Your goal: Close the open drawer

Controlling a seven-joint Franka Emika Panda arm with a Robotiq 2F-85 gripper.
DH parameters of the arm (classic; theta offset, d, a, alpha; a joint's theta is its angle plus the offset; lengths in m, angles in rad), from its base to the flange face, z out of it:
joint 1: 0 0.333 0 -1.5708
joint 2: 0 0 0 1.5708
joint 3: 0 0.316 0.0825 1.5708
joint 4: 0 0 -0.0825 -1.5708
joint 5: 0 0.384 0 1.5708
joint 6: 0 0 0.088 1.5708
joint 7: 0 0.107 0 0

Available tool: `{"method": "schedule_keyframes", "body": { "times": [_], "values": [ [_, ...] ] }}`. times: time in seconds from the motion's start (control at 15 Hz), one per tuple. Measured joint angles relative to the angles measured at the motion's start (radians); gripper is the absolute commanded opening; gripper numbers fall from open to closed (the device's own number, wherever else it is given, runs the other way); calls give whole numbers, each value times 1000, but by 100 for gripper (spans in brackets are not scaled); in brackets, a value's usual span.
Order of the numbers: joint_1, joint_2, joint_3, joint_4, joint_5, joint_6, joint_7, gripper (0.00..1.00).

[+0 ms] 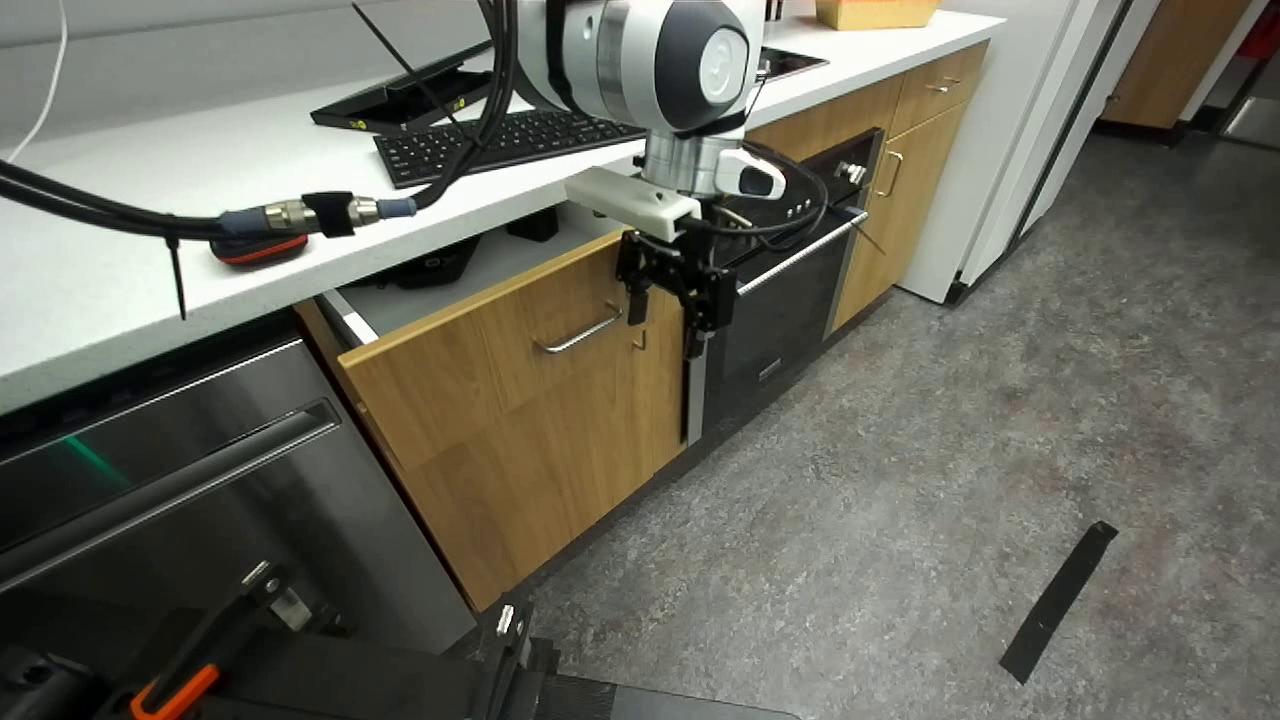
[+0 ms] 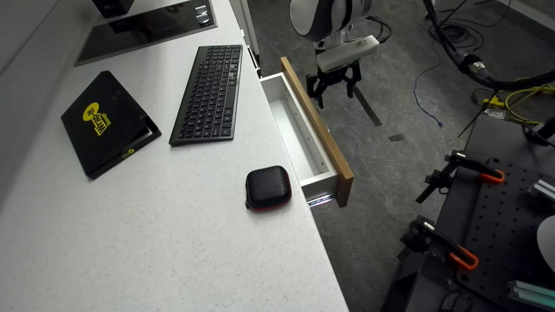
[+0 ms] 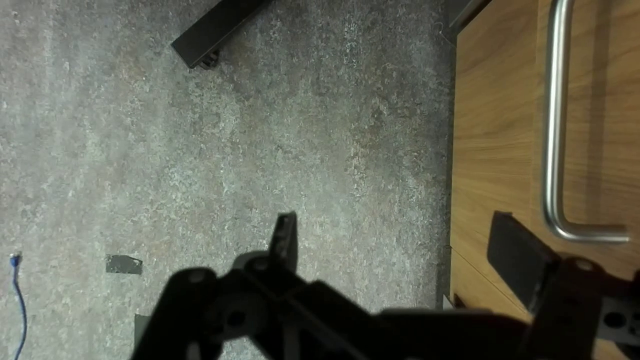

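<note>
Oak-fronted drawer point(image 1: 480, 365) stands open past the front edge of a white desk point(image 2: 182, 225)

The drawer sits beneath the desk, jutting beyond its front edge. Its long axis runs roughly parallel to that edge, and its face, carrying a silver bar handle point(image 3: 555, 125), points out over grey floor point(image 1: 900, 470).

The claw point(image 2: 335, 99) points down on the floor side of that face, near the drawer's end closer to the desk corner beyond the black oven point(image 1: 780, 310). From the claw, the drawer lies towards the desk's front edge. The claw is spread wide, holding nothing between its fingers point(image 3: 520, 252): one is near the handle's end, the other hangs over floor. Whether the nearer finger touches anything is unclear. A level push deskwards seems called for; off-centre pressure could make the drawer bind.
</note>
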Motion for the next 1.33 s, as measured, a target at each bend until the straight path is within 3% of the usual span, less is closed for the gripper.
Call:
{"method": "schedule_keyframes", "body": {
  "times": [0.47,1.0,1.33],
  "values": [
    [7,107,15,90,12,3,2,100],
    [20,157,110,194,69,9,-32,100],
    [37,172,135,237,74,9,-59,100]
  ]
}}
